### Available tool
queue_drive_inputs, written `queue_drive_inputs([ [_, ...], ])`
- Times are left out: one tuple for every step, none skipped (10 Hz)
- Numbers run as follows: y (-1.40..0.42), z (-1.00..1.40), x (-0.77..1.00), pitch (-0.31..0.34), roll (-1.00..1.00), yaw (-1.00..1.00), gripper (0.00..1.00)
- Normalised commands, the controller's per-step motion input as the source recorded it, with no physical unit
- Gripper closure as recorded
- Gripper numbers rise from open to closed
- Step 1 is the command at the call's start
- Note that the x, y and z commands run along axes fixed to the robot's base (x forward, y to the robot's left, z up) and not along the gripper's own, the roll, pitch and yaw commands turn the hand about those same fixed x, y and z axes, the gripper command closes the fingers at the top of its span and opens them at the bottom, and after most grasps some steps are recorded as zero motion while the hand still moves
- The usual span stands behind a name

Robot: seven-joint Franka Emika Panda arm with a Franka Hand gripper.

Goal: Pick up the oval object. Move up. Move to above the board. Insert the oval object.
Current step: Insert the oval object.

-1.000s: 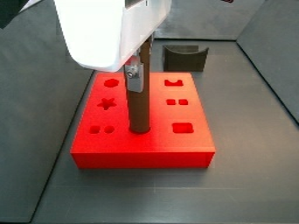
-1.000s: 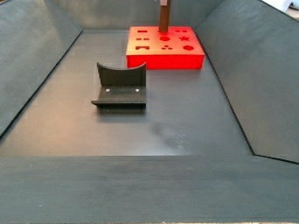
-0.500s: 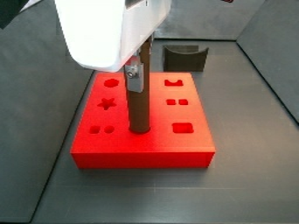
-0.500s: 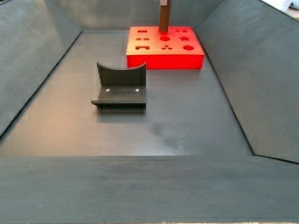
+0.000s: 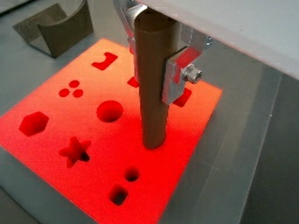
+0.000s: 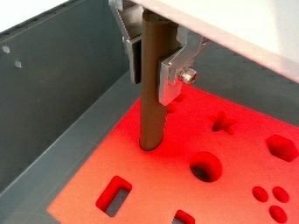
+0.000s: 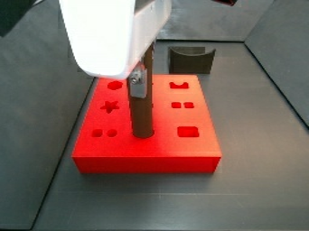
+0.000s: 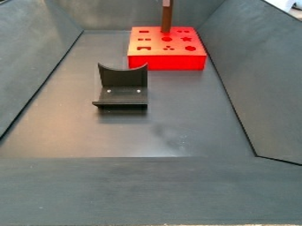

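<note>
The oval object (image 5: 152, 105) is a tall brown peg, upright over the red board (image 5: 65, 109). Its lower end sits in the board's top between the rows of cut-outs, as shown in a wrist view (image 6: 151, 114) and a side view (image 7: 143, 113). My gripper (image 5: 153, 79) is shut on the peg's upper part, with silver fingers (image 5: 176, 74) pressed on both sides; it also shows in a wrist view (image 6: 153, 70) and a side view (image 7: 140, 83). In a side view only the peg (image 8: 167, 16), the board and the dark fixture show; the gripper is out of frame.
The dark fixture (image 8: 120, 86) stands on the grey floor away from the board, also seen behind the board in a side view (image 7: 190, 59). Sloped grey walls (image 8: 41, 53) enclose the floor. A wall (image 6: 59, 96) runs close along the board's edge.
My gripper has sunk slightly with the peg in it. The board has shifted very slightly and the fixture has not moved.
</note>
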Motion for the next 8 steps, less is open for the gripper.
queue_drive_inputs([
  [0.00, -0.06, 0.00, -0.004, 0.00, 0.07, 1.00],
  [0.00, -0.01, 0.00, -0.024, 0.00, 0.01, 1.00],
  [0.00, -0.09, 0.00, -0.024, 0.00, 0.00, 1.00],
  [-0.01, -0.10, 0.00, 0.000, 0.09, 0.00, 1.00],
  [-0.05, -0.14, 0.00, -0.014, 0.21, 0.00, 1.00],
  [-0.09, -0.02, 0.00, -0.020, 0.30, 0.00, 1.00],
  [-0.08, 0.00, 0.00, -0.039, 0.22, -0.04, 1.00],
  [0.00, 0.00, 0.00, -0.051, 0.06, 0.00, 1.00],
])
